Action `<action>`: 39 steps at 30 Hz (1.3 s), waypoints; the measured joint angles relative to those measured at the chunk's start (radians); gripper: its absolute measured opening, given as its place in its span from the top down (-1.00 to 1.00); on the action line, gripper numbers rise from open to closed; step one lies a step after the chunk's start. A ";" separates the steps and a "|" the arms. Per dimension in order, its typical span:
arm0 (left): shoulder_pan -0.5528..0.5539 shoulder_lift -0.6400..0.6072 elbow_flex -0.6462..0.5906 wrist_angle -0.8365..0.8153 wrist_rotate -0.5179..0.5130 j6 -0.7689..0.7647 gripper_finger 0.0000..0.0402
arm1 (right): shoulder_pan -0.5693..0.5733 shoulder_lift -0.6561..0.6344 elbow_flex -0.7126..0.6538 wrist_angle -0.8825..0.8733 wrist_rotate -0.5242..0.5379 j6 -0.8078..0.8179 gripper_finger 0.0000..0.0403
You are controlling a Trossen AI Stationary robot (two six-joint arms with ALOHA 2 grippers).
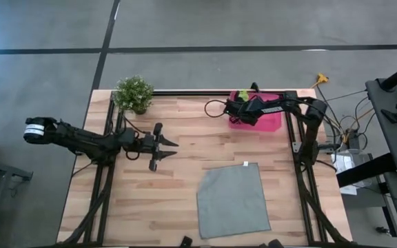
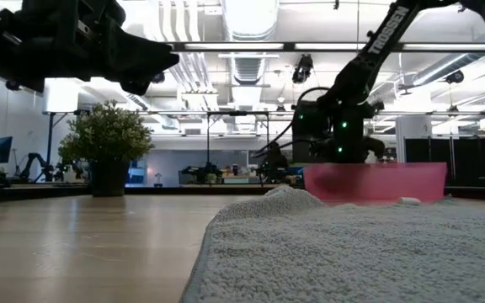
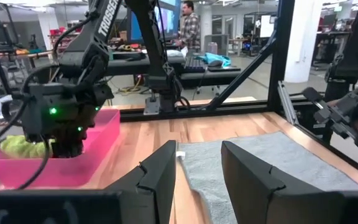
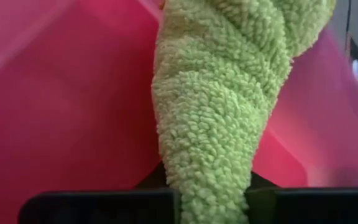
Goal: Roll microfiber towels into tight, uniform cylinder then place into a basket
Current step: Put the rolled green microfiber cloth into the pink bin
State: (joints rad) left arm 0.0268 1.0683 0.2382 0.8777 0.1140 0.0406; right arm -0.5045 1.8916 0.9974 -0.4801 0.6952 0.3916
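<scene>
Your green towel (image 4: 216,112), rolled into a rough cylinder, sits pinched in the right claw (image 1: 242,103), whose jaws are clamped nearly closed on its end; you hold it low inside the pink basket (image 1: 271,120) at the tabletop's (image 1: 185,131) far right so it lands rolled rather than springing loose. The grey towel (image 1: 231,201) lies flat near the front edge, not yet rolled. Your left claw (image 1: 158,146) hangs half open and empty mid-table, beside the potted plant (image 1: 133,93). "TROSSEN" reads along the right arm (image 2: 386,34).
</scene>
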 joint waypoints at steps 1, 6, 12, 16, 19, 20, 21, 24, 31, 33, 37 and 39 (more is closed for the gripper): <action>0.002 0.000 0.000 -0.003 0.000 0.000 0.43 | 0.000 0.009 0.007 -0.001 -0.012 0.009 0.87; 0.008 0.000 -0.001 -0.006 0.000 -0.001 0.43 | -0.001 0.012 0.013 0.066 -0.064 0.000 0.63; 0.013 0.001 -0.001 -0.006 0.000 -0.006 0.43 | -0.005 -0.038 0.010 0.094 -0.193 -0.009 0.51; 0.013 0.003 -0.002 -0.005 0.000 -0.007 0.43 | -0.012 -0.069 0.010 0.105 -0.269 -0.025 0.50; 0.013 0.004 -0.002 -0.006 0.000 -0.008 0.43 | -0.014 -0.073 0.010 0.122 -0.358 -0.052 0.50; 0.013 0.004 -0.002 -0.005 0.000 -0.008 0.43 | -0.016 -0.073 0.010 0.128 -0.398 -0.053 0.49; 0.013 0.004 -0.002 -0.005 0.000 -0.008 0.43 | -0.017 -0.073 0.010 0.136 -0.433 -0.054 0.49; 0.013 0.003 -0.002 -0.005 0.000 -0.009 0.43 | -0.017 -0.069 0.010 0.159 -0.493 -0.056 0.49; 0.013 0.005 -0.002 -0.006 0.000 -0.010 0.43 | -0.018 -0.070 0.012 0.170 -0.494 -0.048 0.49; 0.013 0.005 -0.002 -0.005 0.000 -0.011 0.43 | -0.018 -0.070 0.018 0.170 -0.497 -0.047 0.47; 0.013 0.005 -0.002 -0.005 0.000 -0.011 0.43 | -0.018 -0.071 0.038 0.171 -0.509 -0.044 0.33; 0.013 0.005 -0.002 -0.005 0.000 -0.011 0.43 | -0.018 -0.071 0.051 0.172 -0.528 -0.044 0.23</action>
State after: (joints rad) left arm 0.0402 1.0729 0.2359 0.8726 0.1143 0.0296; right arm -0.5220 1.8202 1.0480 -0.3083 0.1668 0.3480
